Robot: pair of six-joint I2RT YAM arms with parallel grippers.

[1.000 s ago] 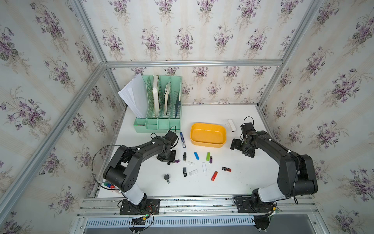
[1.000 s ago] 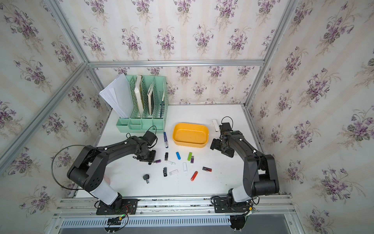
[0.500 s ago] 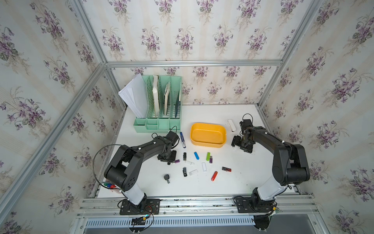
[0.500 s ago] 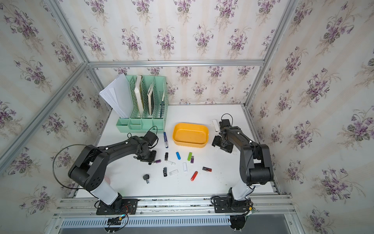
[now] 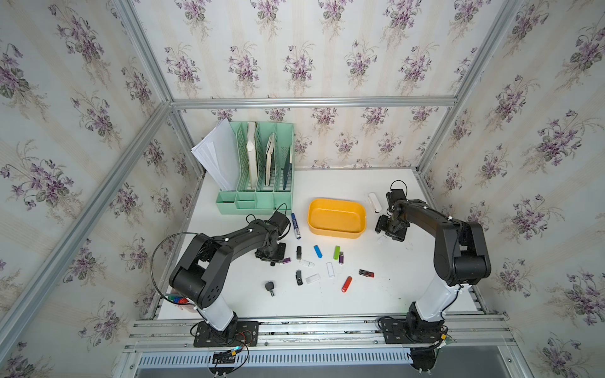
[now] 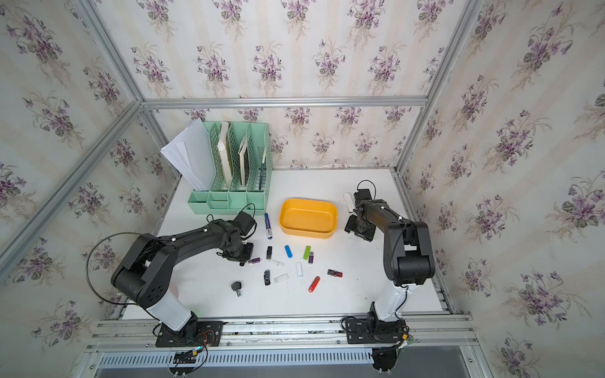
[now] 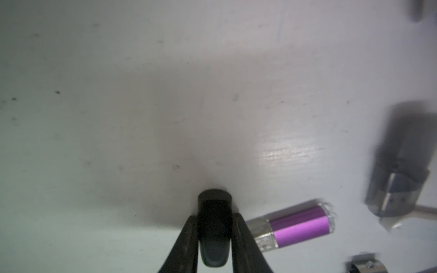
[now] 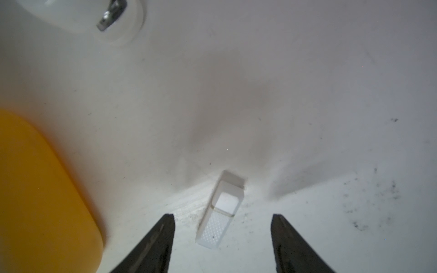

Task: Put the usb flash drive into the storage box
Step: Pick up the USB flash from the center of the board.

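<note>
Left hand (image 7: 214,216) has clamped black drive (image 7: 214,238); right hand (image 8: 222,216) straddles white drive (image 8: 212,231)

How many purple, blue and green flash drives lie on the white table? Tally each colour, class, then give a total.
Purple flash drives: 2
Blue flash drive: 1
Green flash drive: 1
Total: 4

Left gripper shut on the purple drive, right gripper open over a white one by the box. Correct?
No: the left gripper is shut on a black drive; the purple drive lies loose beside it (left wrist view). The right gripper is open over the white drive by the box.
</note>
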